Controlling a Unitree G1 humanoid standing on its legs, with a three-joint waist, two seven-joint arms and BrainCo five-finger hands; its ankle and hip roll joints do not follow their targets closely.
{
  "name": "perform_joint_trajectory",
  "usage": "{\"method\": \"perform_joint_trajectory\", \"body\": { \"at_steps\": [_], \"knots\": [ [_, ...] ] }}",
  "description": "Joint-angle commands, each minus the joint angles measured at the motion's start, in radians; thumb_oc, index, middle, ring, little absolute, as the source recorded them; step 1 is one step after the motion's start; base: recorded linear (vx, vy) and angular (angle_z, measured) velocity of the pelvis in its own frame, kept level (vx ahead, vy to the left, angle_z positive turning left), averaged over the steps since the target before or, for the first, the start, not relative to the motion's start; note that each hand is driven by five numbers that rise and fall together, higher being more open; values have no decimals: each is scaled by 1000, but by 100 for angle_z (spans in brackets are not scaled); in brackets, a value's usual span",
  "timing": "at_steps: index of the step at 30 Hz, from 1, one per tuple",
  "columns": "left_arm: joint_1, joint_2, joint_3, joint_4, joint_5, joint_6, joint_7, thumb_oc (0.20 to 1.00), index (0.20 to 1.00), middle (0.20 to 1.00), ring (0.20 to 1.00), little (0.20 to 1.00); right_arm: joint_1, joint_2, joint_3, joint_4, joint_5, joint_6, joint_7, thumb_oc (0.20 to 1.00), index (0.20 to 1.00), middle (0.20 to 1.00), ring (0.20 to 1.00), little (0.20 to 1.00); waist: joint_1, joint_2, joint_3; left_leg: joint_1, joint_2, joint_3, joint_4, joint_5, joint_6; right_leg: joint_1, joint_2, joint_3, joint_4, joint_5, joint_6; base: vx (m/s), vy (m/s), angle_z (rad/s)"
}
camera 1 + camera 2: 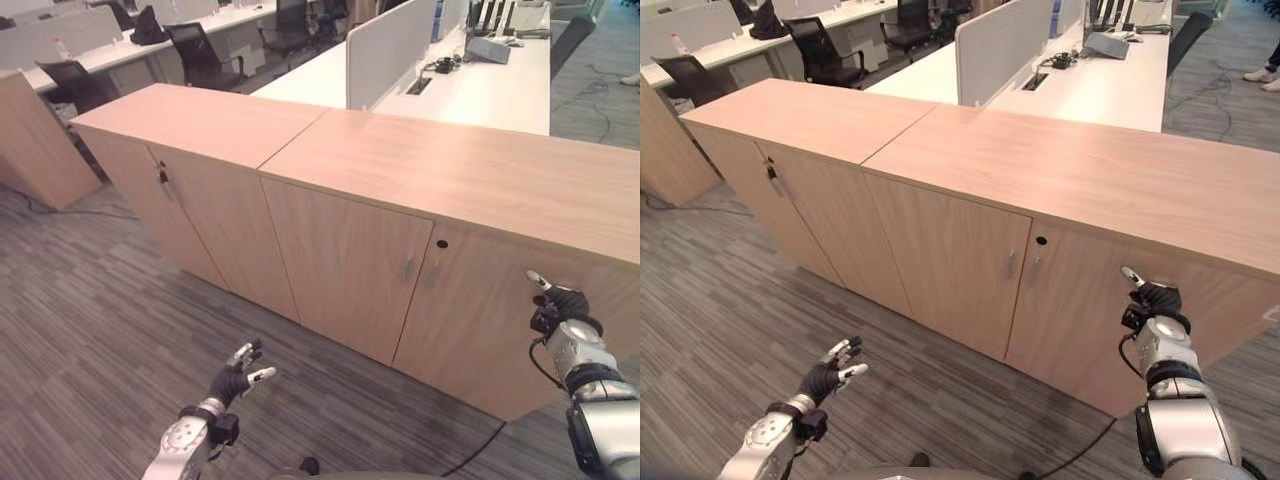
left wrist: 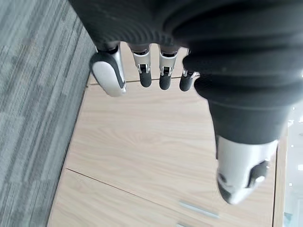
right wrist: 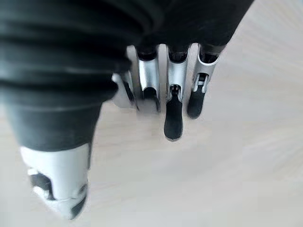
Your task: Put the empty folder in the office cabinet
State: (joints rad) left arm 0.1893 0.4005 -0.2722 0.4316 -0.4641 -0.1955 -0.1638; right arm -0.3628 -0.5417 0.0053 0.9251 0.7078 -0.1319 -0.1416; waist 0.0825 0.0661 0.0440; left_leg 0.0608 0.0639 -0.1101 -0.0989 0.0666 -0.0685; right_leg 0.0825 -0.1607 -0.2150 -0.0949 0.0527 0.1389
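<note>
The light wood office cabinet (image 1: 340, 260) stands in front of me with all its doors closed. Two slim handles (image 1: 408, 268) meet at the middle of the near pair of doors, and a keyhole (image 1: 441, 243) sits above them. No folder lies on the cabinet top (image 1: 450, 170) or in either hand. My right hand (image 1: 562, 305) is raised close to the right-hand door (image 1: 480, 330), its fingers (image 3: 173, 113) relaxed and holding nothing. My left hand (image 1: 235, 378) hangs low over the carpet in front of the cabinet, with straight, empty fingers (image 2: 146, 71).
A second, matching cabinet (image 1: 200, 130) adjoins on the left. Behind them are white desks (image 1: 480, 90) with a divider panel (image 1: 385, 50) and black chairs (image 1: 200, 55). Another wooden unit (image 1: 30, 140) stands at far left. Grey striped carpet (image 1: 100, 340) covers the floor.
</note>
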Motion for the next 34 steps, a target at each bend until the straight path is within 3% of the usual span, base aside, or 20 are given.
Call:
{"method": "perform_joint_trajectory", "body": {
  "at_steps": [1, 8, 15, 34],
  "knots": [
    [-30, -3, 71, -1, 15, -40, 31, 1000, 1000, 1000, 1000, 1000, 158, 136, -7, -295, -51, -103, 41, 1000, 1000, 1000, 1000, 1000, -18, -59, 20, 54, 31, 46, 27, -95, -26, 70, -57, -23, 21, -42, 51, 32, -10, -9],
    [-14, -52, 133, 10, 55, -44, 33, 1000, 1000, 1000, 1000, 1000, 482, 283, 67, -418, -230, -68, 129, 1000, 1000, 1000, 1000, 1000, -85, -61, 20, 58, 37, 74, 28, -92, -26, 45, -61, 15, 27, -32, 48, 5, -4, -20],
    [-18, -56, 126, 5, 75, -46, 35, 1000, 1000, 1000, 1000, 1000, 539, 264, 148, -395, -352, -31, 174, 1000, 1000, 1000, 1000, 1000, -124, -66, 24, 67, 48, 109, 28, -93, -32, 29, -53, 53, 29, -32, 42, -4, -2, -16],
    [5, -65, 125, 15, 94, -41, 54, 1000, 1000, 1000, 1000, 1000, 496, 247, 144, -331, -330, -27, 158, 1000, 1000, 1000, 1000, 1000, -123, -64, 25, 102, 78, 152, 31, -98, -42, 35, -26, 77, 26, -40, 35, 6, -11, -10]
  ]
}}
